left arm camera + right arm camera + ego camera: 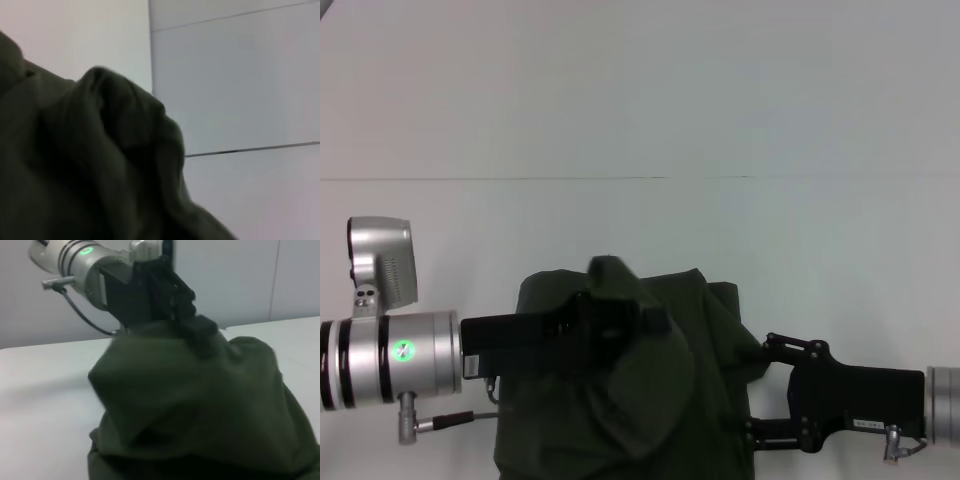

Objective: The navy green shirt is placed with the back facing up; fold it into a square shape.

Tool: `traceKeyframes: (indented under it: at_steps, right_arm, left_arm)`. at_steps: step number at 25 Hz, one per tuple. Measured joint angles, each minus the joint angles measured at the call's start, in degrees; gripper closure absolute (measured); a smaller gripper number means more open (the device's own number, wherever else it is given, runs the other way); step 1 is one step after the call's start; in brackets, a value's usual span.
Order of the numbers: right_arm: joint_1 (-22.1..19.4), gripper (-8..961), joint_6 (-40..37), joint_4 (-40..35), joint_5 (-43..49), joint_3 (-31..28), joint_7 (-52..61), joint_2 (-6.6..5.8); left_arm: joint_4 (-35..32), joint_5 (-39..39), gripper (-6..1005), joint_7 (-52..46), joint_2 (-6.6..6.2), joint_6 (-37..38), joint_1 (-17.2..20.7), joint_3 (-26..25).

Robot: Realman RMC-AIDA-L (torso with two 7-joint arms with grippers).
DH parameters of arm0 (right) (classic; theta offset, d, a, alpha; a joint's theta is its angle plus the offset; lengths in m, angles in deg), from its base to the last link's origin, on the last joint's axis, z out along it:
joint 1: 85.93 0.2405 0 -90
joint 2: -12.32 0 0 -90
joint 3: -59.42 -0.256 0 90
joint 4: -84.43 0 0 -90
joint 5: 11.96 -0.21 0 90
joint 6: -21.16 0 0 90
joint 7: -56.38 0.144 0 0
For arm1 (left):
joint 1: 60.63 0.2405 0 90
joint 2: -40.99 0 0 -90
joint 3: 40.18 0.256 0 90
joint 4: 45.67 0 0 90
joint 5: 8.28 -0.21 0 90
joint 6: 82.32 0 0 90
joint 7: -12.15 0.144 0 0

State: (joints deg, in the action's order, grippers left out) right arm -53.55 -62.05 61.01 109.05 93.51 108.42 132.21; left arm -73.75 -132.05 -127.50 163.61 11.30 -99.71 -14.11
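The navy green shirt [650,400] lies bunched in a dark heap at the table's near edge. My left gripper [612,312] reaches in from the left, shut on a fold of it. That fold is lifted into a peak [608,268] above the rest. The right wrist view shows the same gripper [200,335] pinching the top of the raised cloth [200,405]. Close-up fabric [90,165] fills the left wrist view. My right gripper [752,390] sits at the shirt's right edge, open, its two fingers spread along that edge.
The white table [640,120] stretches away beyond the shirt, with a thin seam line [650,178] across it. The left arm's silver wrist [390,360] with a cable is at the left. The right arm's black body [860,400] is at the lower right.
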Motion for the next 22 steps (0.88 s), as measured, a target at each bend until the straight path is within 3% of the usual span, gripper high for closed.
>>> traceKeyframes:
  at_steps: [2,8,11,14,17,22]
  right_arm:
    - [-0.45,57,0.07,-0.25,-0.51,0.00,0.00,-0.05]
    - [-3.68,58,0.28,-3.02,-0.87,-0.55,0.71,-0.13]
    - [-6.07,58,-0.19,-5.02,-1.20,-3.91,0.91,-0.19]
    - [-7.33,59,-2.42,-6.81,-1.68,-8.60,3.11,-0.29]
    - [-6.78,59,-4.43,-9.46,-1.81,-9.69,11.36,-0.34]
    - [-3.95,60,-9.16,-16.87,-1.53,-4.23,31.03,-0.23]
  left_arm:
    - [0.22,0.53,814,0.09,-0.23,-0.02,0.57,-0.09]
    - [0.29,2.38,505,0.08,-1.42,2.63,1.81,-0.18]
    - [0.20,4.98,364,1.83,-2.88,5.48,2.88,-0.16]
    - [0.20,6.93,303,7.29,-4.51,6.98,4.39,-0.13]
    - [0.27,7.44,241,16.92,-6.18,7.71,6.37,0.08]
    - [-0.22,7.08,139,26.60,-7.29,8.68,9.58,1.00]
